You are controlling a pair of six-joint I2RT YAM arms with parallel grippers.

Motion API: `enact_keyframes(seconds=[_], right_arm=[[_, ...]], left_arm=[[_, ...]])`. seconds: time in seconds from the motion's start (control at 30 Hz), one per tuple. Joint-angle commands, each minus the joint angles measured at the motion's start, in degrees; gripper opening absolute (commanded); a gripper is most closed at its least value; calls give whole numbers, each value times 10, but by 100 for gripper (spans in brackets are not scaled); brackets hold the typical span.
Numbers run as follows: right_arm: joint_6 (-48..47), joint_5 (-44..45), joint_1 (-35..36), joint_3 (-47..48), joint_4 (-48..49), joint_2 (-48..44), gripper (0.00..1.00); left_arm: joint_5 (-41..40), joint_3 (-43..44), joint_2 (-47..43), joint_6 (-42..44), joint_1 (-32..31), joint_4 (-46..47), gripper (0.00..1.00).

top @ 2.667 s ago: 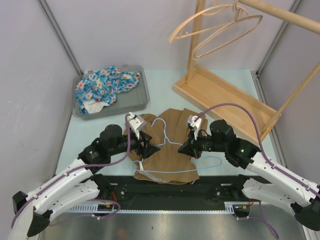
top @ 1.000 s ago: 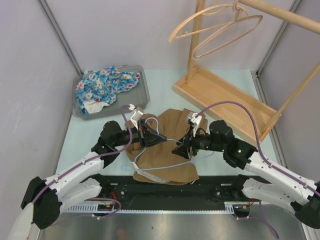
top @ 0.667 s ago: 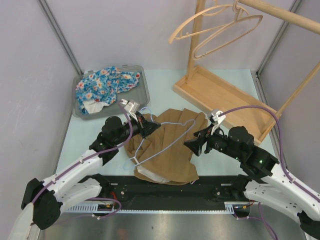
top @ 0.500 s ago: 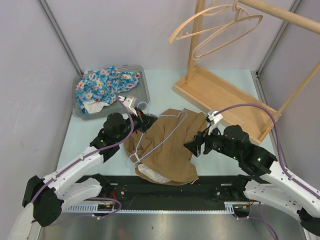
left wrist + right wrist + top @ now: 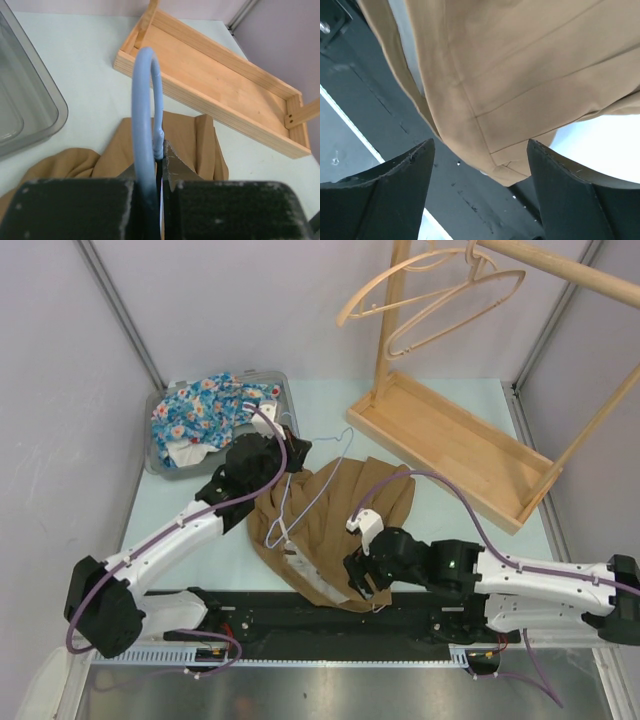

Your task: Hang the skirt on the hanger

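Skirt [image 5: 340,505] bulk at 11 o'clock off right claw [image 5: 357,575], agape, empty, nearer; left claw [image 5: 288,455] clamped on hanger [image 5: 141,100].

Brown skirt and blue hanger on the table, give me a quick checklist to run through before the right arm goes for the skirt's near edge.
1. Hanger grip: the left gripper is shut on the blue wire hanger just below its hook: ok.
2. Jaws ready: the right gripper is open: ok.
3. Aim: the near hem corner of the brown fabric skirt shows between the right gripper's fingers: ok.
4. Fingers touching the cloth: cannot tell.
5. Skirt fastened to the hanger: cannot tell; the wire lies across the cloth.
6. The wooden rack base is apart from both arms: ok.
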Motion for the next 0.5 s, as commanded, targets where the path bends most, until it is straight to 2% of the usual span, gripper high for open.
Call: enact_keyframes(seconds=[0.0,0.27,0.47], right_arm=[[37,67,38,-11,1,26,80],[127,168,140,-32,-12,76,81],[252,241,187,-32,-66,101,80]], left_arm=[[-29,63,30,33,6,-6,0],[-16,93,61,35,15,-7,0],[3,104,75,36,22,-12,0]])
